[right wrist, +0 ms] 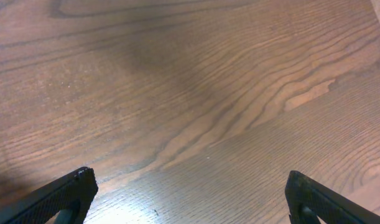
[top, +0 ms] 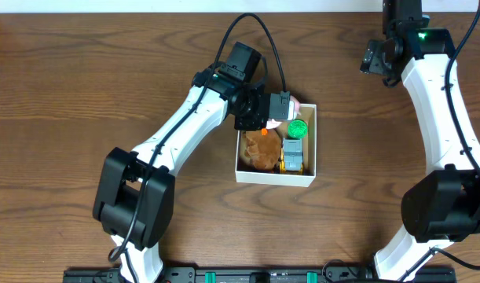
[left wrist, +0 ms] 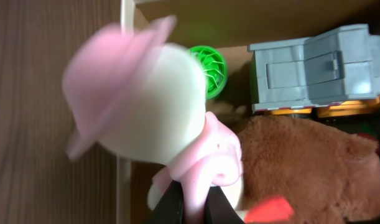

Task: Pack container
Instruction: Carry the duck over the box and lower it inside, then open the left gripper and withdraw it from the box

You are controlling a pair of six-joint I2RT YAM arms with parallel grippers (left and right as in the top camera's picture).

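The container (top: pixel 274 175) is a square white box with a brown inside, at the table's middle. It holds a brown plush toy (top: pixel 261 151), a grey and yellow toy truck (top: pixel 293 154) and a green ball (top: pixel 298 127). My left gripper (left wrist: pixel 191 208) is shut on a pink and white toy figure (left wrist: pixel 153 98) and holds it over the box's far left corner; the figure also shows in the overhead view (top: pixel 277 124). In the left wrist view the box wall (left wrist: pixel 123 186), truck (left wrist: pixel 314 67), ball (left wrist: pixel 209 70) and plush (left wrist: pixel 301 165) lie below. My right gripper (right wrist: pixel 190 199) is open and empty over bare wood.
The right arm (top: pixel 389 55) stands at the far right of the table, away from the box. The left arm (top: pixel 185 126) reaches diagonally from the front left to the box. The wooden table (top: pixel 67 94) surrounds the box on all sides.
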